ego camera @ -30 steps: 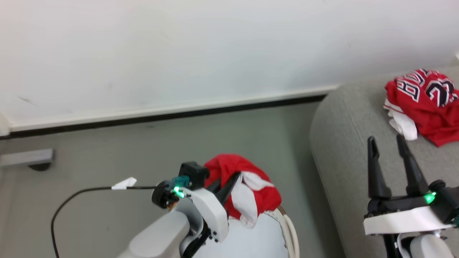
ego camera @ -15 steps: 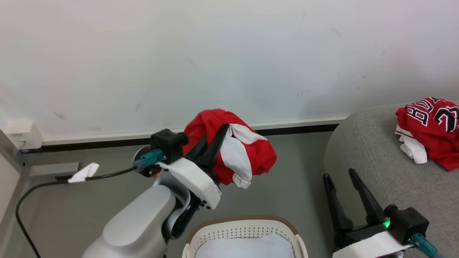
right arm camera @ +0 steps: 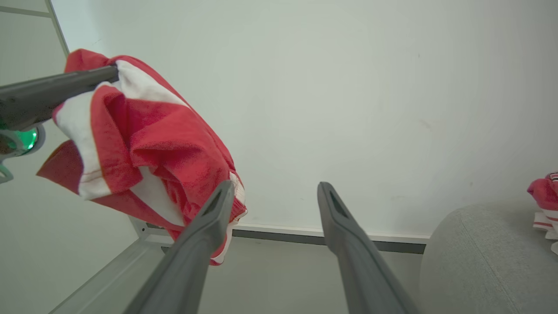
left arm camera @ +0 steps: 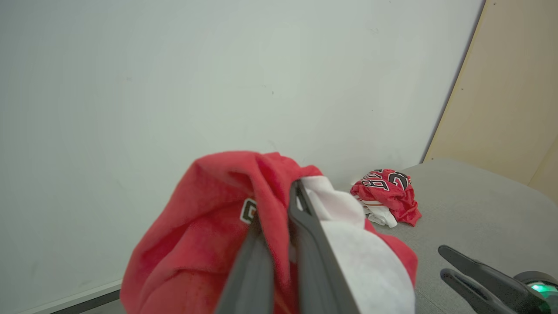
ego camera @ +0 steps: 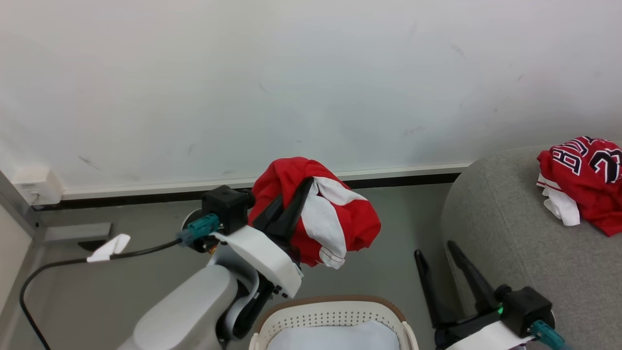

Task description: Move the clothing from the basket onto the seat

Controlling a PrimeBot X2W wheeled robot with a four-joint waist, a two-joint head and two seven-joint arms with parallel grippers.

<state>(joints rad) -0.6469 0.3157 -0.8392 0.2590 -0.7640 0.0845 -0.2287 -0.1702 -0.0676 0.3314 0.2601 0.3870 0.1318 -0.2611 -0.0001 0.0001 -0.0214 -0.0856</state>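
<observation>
Left end effector (ego camera: 294, 190) clamped on red garment with white panels (ego camera: 357, 218), held up near white perforated brown-rimmed plastic basket (ego camera: 330, 302). Right end effector (ego camera: 434, 249) open, empty.

White wall (ego camera: 311, 73) across the upper frame, scuffed. Below it a white baseboard (ego camera: 146, 187) with a black strip underneath. Grey floor (ego camera: 388, 218) mid frame. Small white box (ego camera: 36, 187) on the wall at far left, with a grey flat bar (ego camera: 73, 232) just below it. Plain white sheet (ego camera: 335, 338) at bottom centre. Left wrist view: beige panel (left arm camera: 510, 87) at upper right.
</observation>
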